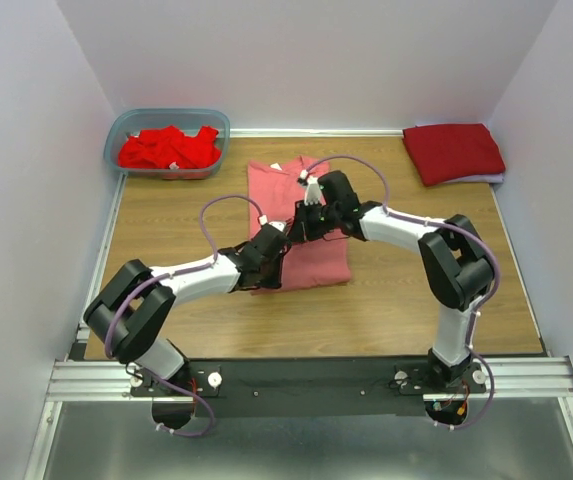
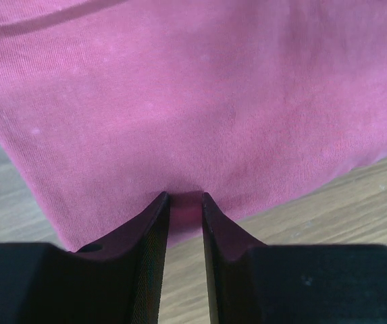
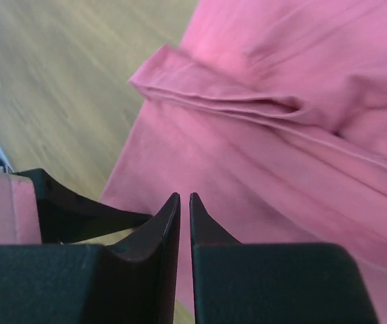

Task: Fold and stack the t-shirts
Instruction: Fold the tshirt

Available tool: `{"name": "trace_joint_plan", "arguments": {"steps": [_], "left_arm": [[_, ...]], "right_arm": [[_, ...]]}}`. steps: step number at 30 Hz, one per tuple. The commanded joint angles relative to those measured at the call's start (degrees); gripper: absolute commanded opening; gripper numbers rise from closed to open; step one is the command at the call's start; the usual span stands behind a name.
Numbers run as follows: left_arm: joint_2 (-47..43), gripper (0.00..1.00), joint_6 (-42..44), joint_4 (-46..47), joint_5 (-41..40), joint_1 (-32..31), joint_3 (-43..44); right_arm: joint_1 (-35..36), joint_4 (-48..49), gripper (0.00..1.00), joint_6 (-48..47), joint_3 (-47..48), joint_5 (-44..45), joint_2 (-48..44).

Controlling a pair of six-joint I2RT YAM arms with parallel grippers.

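Salmon-pink t-shirt [image 1: 318, 258] lies flat mid-counter [image 1: 396, 305], partly folded, collar end toward the far wall. Both arms reach in over its left half. Left end effector [image 2: 185, 200]: fingers drawn nearly together at the shirt's near hem, with a small tuck of pink cloth clamped between the tips; the rest of the shirt spreads out ahead of it, bare wood to either side. Right end effector [image 3: 185, 197]: fingers closed to a thin slit, tips at the shirt's left edge just short of a folded-over pleat [image 3: 213, 98]. Pink shows through the slit, but I cannot tell whether any cloth is actually caught. In the overhead view the right one sits farther in over the shirt than the left, the two close together. Bright red t-shirts [image 1: 166, 150] are heaped loose in the blue-grey tub [image 1: 171, 113] at the far left corner. Darker crimson t-shirt [image 1: 453, 150] lies folded at the far right corner, well apart from both arms.
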Motion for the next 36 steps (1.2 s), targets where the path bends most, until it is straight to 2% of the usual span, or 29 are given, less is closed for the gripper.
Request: {"name": "trace_joint_plan", "arguments": {"steps": [1,13,23,26,27,31,32,35,36], "left_arm": [[-1.3,0.34,-1.5,-4.6,1.3,-0.3,-2.9],[-3.5,0.34,-2.3,-3.4,2.0,-0.3,-4.6],[-5.0,0.34,-2.2,-3.5,3.5,-0.3,-6.0],[-5.1,0.34,-2.3,-3.4,3.5,-0.3,-6.3],[-5.4,0.34,-2.3,-3.6,3.5,-0.3,-6.1],[-8.9,0.36,-3.7,-4.2,0.9,-0.3,-5.9],[-10.1,0.38,-4.2,-4.3,0.2,-0.3,-5.8],[-16.3,0.40,-6.7,-4.6,-3.1,-0.3,-5.7],[-19.1,0.41,-7.8,-4.9,-4.3,-0.2,-5.8]], "right_arm": [[1.5,5.6,0.16,1.0,-1.4,-3.4,3.0],[3.0,7.2,0.16,-0.7,1.8,-2.3,11.0],[-0.9,7.6,0.17,-3.7,8.2,15.3,11.7],[-2.1,7.5,0.17,-5.8,12.7,16.4,13.1],[-2.2,7.4,0.19,-6.7,13.5,15.8,12.5],[-2.1,7.0,0.36,-9.4,12.5,8.4,9.1],[-1.8,6.7,0.43,-10.2,10.5,6.1,8.2],[-0.9,5.6,0.54,-12.2,6.9,5.1,4.6],[-0.6,5.3,0.60,-13.4,4.8,4.1,3.8]]}}
